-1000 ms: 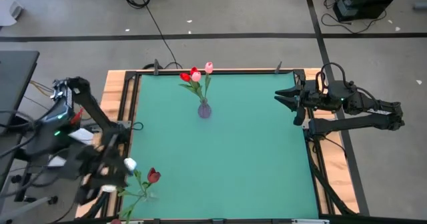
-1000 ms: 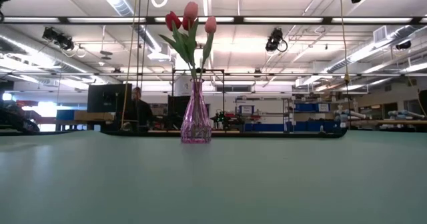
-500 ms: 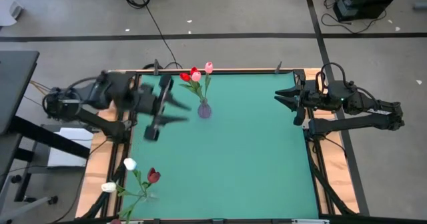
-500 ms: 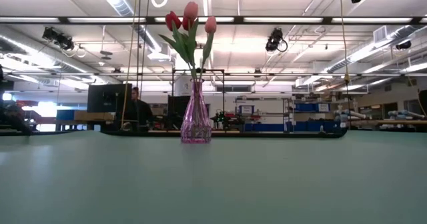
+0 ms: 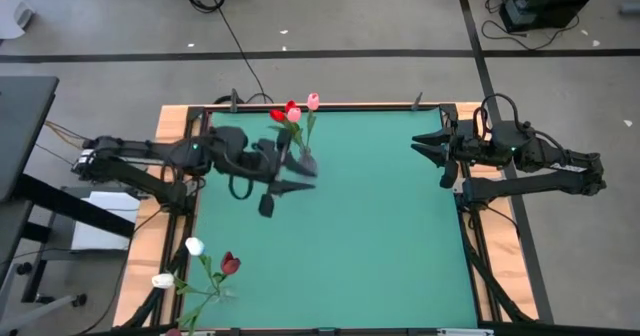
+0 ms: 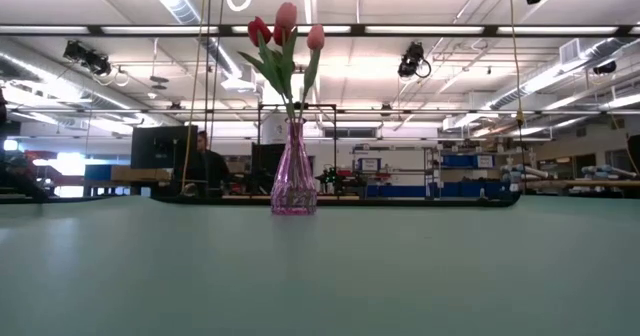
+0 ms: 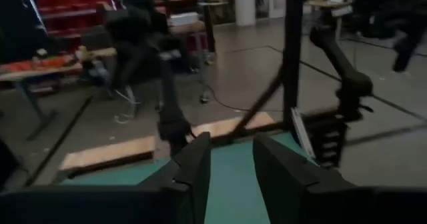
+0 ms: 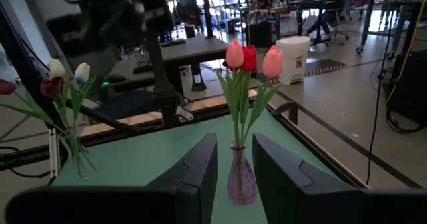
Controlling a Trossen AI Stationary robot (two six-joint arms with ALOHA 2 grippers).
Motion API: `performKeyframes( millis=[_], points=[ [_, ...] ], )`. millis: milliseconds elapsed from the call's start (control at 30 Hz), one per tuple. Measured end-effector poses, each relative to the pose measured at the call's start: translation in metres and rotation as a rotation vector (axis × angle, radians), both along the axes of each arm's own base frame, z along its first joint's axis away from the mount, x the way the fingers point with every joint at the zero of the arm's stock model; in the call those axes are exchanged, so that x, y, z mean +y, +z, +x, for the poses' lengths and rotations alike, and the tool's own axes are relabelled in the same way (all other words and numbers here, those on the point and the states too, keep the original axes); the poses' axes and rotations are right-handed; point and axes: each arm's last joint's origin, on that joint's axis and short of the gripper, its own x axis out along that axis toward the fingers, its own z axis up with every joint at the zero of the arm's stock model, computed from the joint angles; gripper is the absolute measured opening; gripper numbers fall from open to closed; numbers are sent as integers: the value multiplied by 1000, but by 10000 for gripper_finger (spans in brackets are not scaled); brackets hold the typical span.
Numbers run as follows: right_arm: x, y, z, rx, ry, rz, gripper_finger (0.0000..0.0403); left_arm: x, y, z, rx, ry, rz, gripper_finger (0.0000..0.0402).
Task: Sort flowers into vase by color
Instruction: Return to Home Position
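Note:
A pink glass vase (image 5: 306,164) (image 6: 293,171) (image 8: 241,179) stands at the middle of the table's far edge. It holds pink and red tulips (image 5: 292,112) (image 6: 285,36) (image 8: 248,57). A second clear vase (image 8: 77,161) at the near left corner holds white and dark red tulips (image 5: 210,266) (image 8: 61,77). My left gripper (image 5: 292,178) (image 7: 230,161) is open, blurred, and raised high just left of the pink vase; it does not show in the low view. My right gripper (image 5: 422,147) (image 8: 233,161) is open and waits at the right edge, facing the pink vase.
Wooden rails (image 5: 178,136) frame the green table (image 5: 370,236). The left arm (image 5: 150,156) reaches in over the far left corner. In the room beyond the table a person (image 6: 205,166) sits among desks and chairs.
My left arm has swung fast from the near left corner, beside the white and dark red tulips, toward the far edge, then right toward the pink vase. It carries nothing. Both vases, their flowers and my right arm have stayed where they were.

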Motion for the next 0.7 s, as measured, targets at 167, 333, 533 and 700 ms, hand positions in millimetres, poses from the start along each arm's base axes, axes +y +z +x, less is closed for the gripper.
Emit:
performKeyframes(
  millis=[167, 333, 533, 700],
  points=[
    [0, 0, 0, -1, 0, 0, 104, 4, -20, -41, 5, 16, -38, 91],
    [0, 1, 0, -7, 0, 0, 104, 8, -49, -92, 12, 30, -123, 73],
    [0, 1, 0, -11, 0, -1, 104, 9, -94, -143, -60, 17, -62, 66],
    [0, 1, 0, -11, 0, -1, 104, 10, -142, -159, -150, 21, -32, 66]
  ],
)
